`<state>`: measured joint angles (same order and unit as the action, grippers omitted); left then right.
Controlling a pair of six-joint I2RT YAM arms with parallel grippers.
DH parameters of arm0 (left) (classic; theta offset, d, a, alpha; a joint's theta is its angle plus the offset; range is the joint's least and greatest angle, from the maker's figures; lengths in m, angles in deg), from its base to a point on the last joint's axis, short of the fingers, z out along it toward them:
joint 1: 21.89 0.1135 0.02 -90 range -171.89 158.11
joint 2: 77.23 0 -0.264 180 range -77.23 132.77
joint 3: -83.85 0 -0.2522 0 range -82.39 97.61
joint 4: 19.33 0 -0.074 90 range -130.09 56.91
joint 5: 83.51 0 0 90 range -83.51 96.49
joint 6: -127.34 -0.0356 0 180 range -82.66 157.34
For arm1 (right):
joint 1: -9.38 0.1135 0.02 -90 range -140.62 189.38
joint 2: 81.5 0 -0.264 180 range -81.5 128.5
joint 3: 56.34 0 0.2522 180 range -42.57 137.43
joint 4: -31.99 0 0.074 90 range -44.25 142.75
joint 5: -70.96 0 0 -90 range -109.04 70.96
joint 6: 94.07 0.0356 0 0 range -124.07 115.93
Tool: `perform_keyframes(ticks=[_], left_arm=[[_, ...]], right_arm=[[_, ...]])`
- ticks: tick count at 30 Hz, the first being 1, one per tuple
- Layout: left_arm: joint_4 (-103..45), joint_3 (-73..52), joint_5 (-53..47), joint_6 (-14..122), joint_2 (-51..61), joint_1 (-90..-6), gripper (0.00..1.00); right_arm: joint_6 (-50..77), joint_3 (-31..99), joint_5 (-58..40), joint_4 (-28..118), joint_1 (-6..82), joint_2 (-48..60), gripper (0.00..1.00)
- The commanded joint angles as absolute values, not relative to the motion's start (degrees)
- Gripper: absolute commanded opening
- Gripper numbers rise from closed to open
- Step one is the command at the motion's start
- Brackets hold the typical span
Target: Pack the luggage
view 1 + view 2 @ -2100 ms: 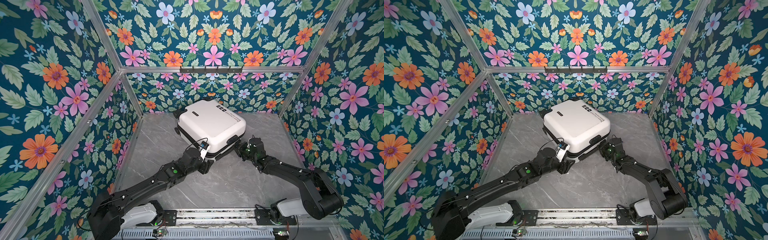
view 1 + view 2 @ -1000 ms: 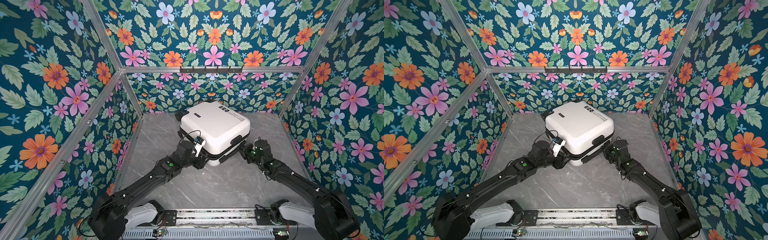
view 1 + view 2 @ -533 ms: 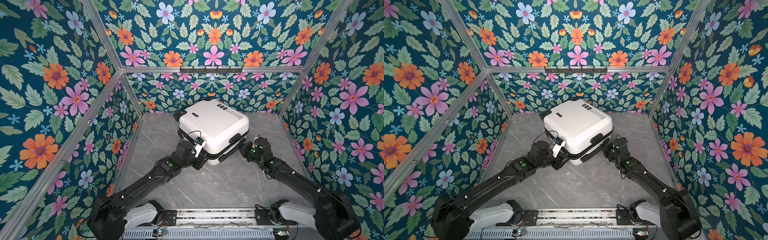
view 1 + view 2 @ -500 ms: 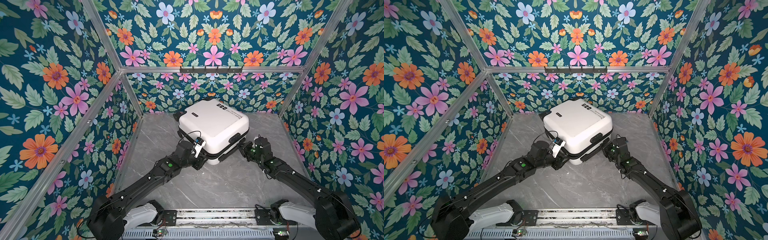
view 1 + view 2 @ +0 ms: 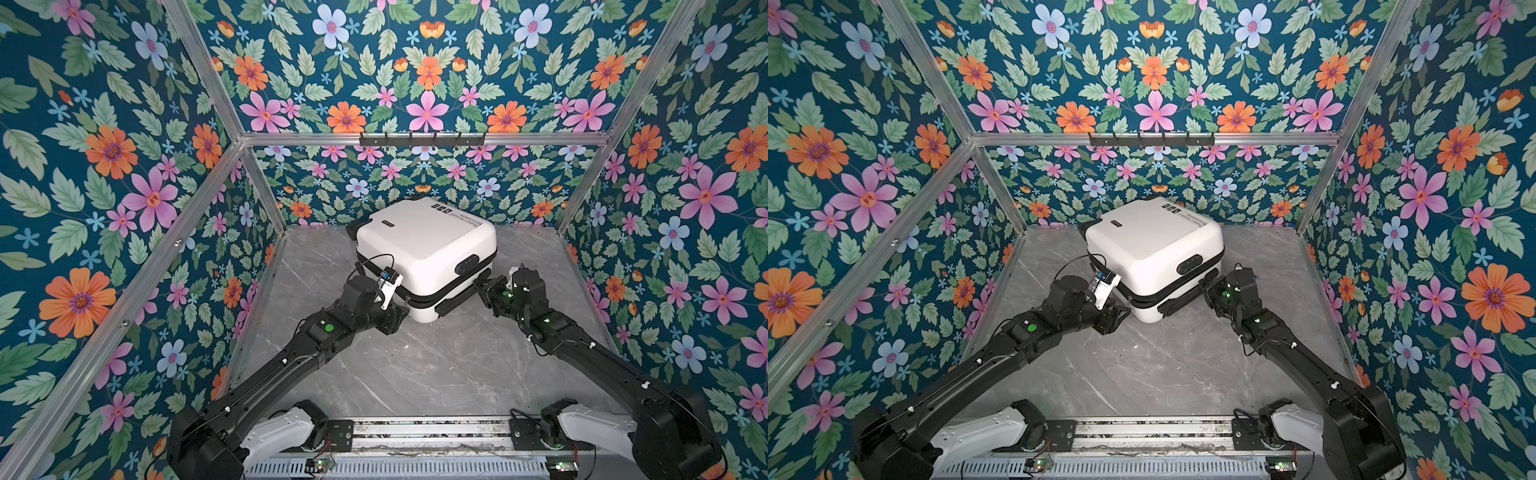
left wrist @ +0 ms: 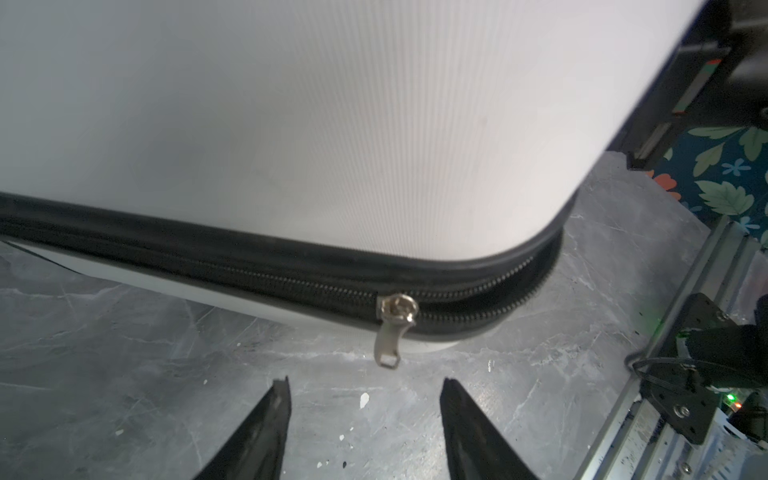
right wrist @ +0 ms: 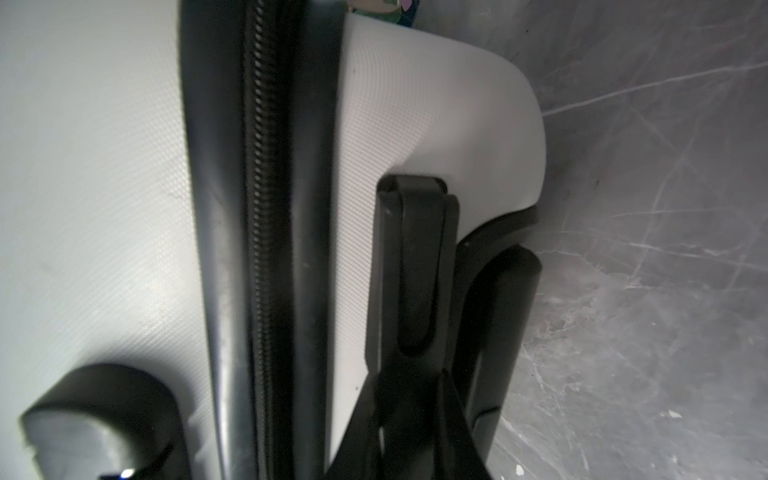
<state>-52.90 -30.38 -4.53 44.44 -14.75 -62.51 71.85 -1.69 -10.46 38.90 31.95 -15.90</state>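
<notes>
Resting lid-up toward twelve o'clock on the marble table (image 5: 415,374): the white luggage (image 5: 424,241).
At its seven o'clock edge the left gripper (image 6: 365,380) has its jaws apart, with the zipper pull (image 6: 388,345) just ahead and untouched. At four o'clock the right gripper (image 7: 409,374) is clamped on the black side handle (image 7: 419,266).

Nothing can be read with certainty. In both top views the luggage (image 5: 424,249) (image 5: 1154,245), just above the middle of the frame, bears a short line of small black print (image 5: 468,219) (image 5: 1192,220) near the upper right corner of its top shell, with black icons (image 5: 441,208) (image 5: 1171,209) beside it, all too small to make out. A small dark badge (image 5: 388,223) (image 5: 1116,224) toward the shell's upper left is equally illegible
</notes>
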Motion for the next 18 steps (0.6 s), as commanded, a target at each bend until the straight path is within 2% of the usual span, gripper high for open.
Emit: perform_keyframes(ticks=[1, 5, 18], left_arm=[[-53.9, -28.5, -5.3, 43.0, -13.1, -62.5, 0.59], [-53.3, -27.4, -6.1, 42.6, -12.3, -61.6, 0.58], [-49.8, -29.0, -5.7, 44.7, -11.6, -60.6, 0.47]], right_arm=[[68.9, 0.3, -9.3, 24.1, 32.5, -17.9, 0.0], [69.3, 0.6, -9.2, 24.5, 32.6, -18.7, 0.0], [70.0, -0.7, -8.9, 23.6, 32.8, -18.5, 0.0]])
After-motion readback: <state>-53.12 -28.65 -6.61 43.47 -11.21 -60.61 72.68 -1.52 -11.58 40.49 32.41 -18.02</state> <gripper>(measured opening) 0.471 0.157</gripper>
